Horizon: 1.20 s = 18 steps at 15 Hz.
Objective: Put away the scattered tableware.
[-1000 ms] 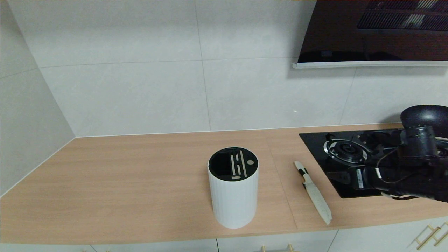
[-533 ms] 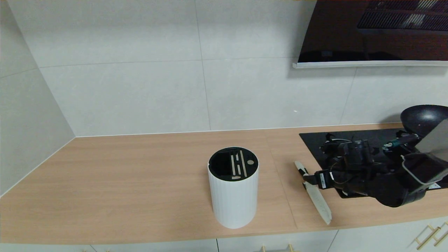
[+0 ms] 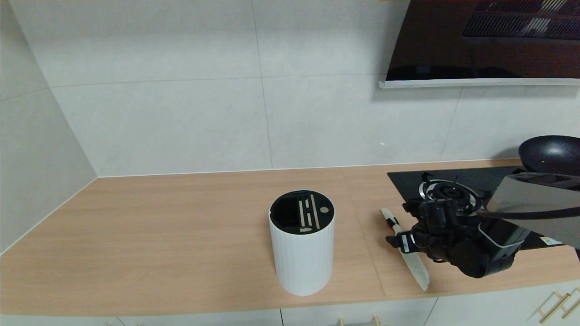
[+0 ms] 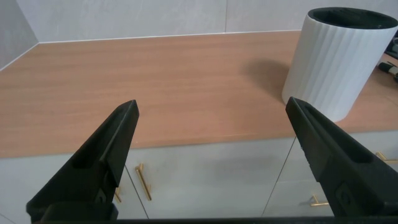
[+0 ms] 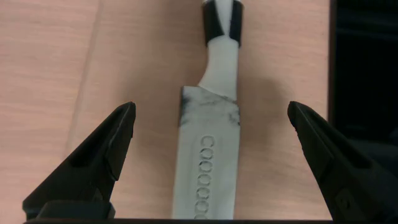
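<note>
A white knife (image 3: 408, 253) with a black-banded handle lies flat on the wooden counter (image 3: 181, 226), just left of the hob. My right gripper (image 3: 401, 232) hangs low over it, open. In the right wrist view the right gripper (image 5: 211, 112) has one finger on each side of the knife (image 5: 211, 149), near where blade meets handle, and holds nothing. A white ribbed cylindrical holder (image 3: 302, 249) with a black slotted top stands upright left of the knife. My left gripper (image 4: 211, 109) is open and empty in front of the counter's edge, with the holder (image 4: 333, 62) beyond it.
A black gas hob (image 3: 457, 181) sits at the right of the counter with a black wok (image 3: 550, 153) behind it. A dark range hood (image 3: 485, 40) hangs above. Tiled walls close the back and left. Cabinet fronts with gold handles (image 3: 555, 303) lie below the front edge.
My right arm has swung left from above the hob to over the knife, and its open fingers now straddle it. Knife and holder have not moved.
</note>
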### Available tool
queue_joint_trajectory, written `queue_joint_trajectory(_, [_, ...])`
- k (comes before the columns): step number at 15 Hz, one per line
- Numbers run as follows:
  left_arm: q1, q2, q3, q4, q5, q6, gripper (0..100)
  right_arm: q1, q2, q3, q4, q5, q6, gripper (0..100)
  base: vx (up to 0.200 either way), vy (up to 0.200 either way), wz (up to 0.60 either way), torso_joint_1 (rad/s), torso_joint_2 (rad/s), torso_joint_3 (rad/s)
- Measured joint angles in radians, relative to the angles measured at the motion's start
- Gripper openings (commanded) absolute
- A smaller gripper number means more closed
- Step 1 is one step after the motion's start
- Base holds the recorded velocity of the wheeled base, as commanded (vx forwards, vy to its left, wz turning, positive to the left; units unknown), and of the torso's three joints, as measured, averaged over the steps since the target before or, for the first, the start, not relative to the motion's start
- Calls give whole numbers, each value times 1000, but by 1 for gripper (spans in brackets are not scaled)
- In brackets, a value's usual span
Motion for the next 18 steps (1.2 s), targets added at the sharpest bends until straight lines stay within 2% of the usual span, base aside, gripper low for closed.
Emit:
queue_joint_trajectory(7, [0, 0, -1, 0, 0, 0, 100, -3, 52, -27, -10, -12, 4, 100, 0, 0, 0, 0, 0, 0])
queue_joint_trajectory(8, [0, 0, -1, 0, 0, 0, 100, -3, 55, -29, -10, -12, 4, 0, 0, 0, 0, 0, 0, 0])
queue_joint_trajectory(18, [0, 0, -1, 0, 0, 0, 100, -5, 82, -48, -11, -33, 4, 0, 0, 0, 0, 0, 0, 0])
